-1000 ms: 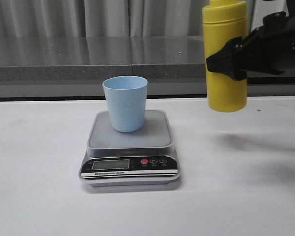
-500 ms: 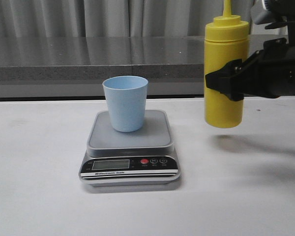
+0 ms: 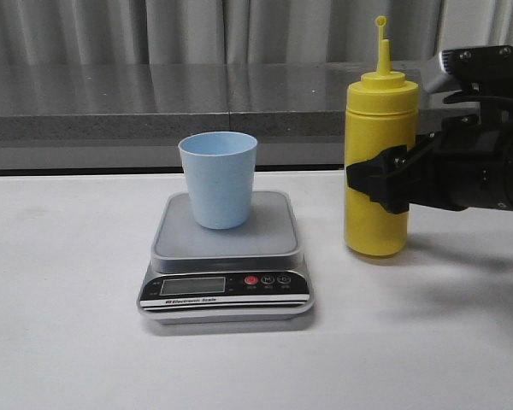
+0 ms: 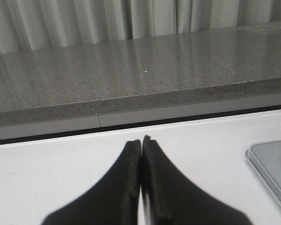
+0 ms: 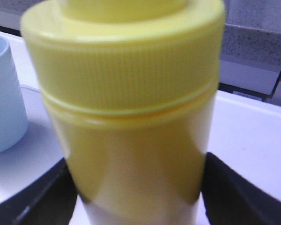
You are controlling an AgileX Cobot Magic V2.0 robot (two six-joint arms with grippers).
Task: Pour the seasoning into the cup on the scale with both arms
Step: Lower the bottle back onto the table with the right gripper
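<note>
Right gripper (image 3: 378, 182) clamps the yellow squeeze bottle (image 3: 376, 162) upright just right of the scale (image 3: 226, 256); blue cup (image 3: 218, 179) lies leftward. Left gripper (image 4: 141, 150) pinched closed, empty.

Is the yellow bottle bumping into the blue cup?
Apart. In the front view, the yellow bottle stands upright to the right of the scale, with a plain stretch of grey wall and white table between it and the blue cup.
</note>
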